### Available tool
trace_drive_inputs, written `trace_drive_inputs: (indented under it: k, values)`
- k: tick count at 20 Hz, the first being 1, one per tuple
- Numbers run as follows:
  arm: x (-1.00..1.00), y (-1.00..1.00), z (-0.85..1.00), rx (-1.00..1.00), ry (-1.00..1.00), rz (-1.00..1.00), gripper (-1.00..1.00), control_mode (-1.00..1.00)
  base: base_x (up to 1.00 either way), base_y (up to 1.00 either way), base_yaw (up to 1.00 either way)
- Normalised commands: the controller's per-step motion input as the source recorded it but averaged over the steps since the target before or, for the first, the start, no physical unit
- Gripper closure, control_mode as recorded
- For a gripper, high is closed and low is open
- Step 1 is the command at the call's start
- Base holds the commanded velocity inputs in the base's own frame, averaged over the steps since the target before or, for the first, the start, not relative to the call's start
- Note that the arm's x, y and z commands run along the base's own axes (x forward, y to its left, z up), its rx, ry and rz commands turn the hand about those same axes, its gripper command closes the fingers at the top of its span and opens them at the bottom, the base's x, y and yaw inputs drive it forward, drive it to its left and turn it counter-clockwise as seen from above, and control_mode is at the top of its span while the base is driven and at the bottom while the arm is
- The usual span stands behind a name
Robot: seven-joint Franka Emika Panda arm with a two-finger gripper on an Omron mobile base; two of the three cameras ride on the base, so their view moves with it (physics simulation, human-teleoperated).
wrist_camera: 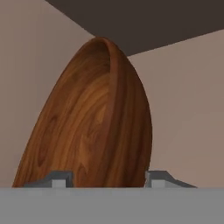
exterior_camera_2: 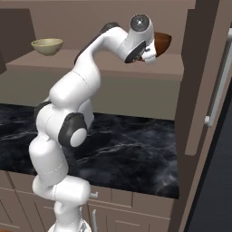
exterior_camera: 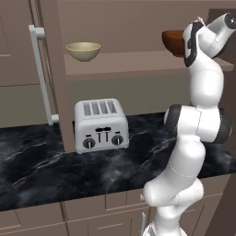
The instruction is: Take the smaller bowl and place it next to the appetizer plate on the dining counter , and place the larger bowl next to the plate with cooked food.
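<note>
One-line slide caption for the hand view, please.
Robot's tool straddles the rim of the dark reddish-brown wood-grain bowl, fingers on either side of its wall.

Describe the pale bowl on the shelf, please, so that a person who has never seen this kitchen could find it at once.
Start at the black white-veined marble counter with the silver four-slot toaster. Above the toaster runs a brown wooden shelf, and near its left end stands the glossy cream-yellow round bowl. The only other bowl there, the dark reddish-brown wooden bowl at the right end, is wider and grained.
</note>
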Motion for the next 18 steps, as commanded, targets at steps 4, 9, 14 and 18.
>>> trace_drive_inputs:
  k: [4,9,14,18]
  values:
    - [-0.29,0.27,0.09,0.09,-0.23,0.00,1.00,-1.00,0.00,0.00,0.00]
    - [-0.74,0.94,0.40,-0.03,0.00,0.14,1.00,-1.00,0.00,0.00,0.00]
    - [-1.00,1.00,0.23,-0.13,0.18,0.21,1.00,-1.00,0.00,0.00,0.00]
    - [-1.00,1.00,-0.03,-0.01,0.02,0.23,1.00,-1.00,0.00,0.00,0.00]
